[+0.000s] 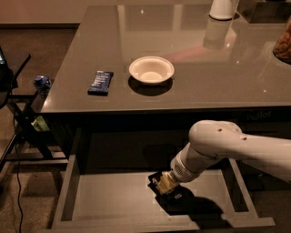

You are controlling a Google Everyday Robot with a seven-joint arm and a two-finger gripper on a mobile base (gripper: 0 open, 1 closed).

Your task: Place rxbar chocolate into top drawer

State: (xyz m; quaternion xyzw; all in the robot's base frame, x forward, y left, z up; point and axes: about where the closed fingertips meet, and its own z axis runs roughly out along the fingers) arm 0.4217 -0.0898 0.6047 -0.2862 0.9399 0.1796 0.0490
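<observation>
The top drawer [109,200] is pulled out below the table, with a flat grey bottom and low grey walls. My gripper [166,185] is down inside it, right of the middle, just above the drawer's bottom. It is opening around the rxbar chocolate [176,195], a small flat black bar that sticks out on both sides of the gripper. The bar is at or just above the drawer's bottom; I cannot tell whether it touches. My white arm [218,148] reaches in from the right.
On the grey table [204,86] lie a dark blue-wrapped bar [100,82] and a white bowl [151,69]. A white container [222,9] stands at the back. A black stand [18,123] and cable are to the left of the table.
</observation>
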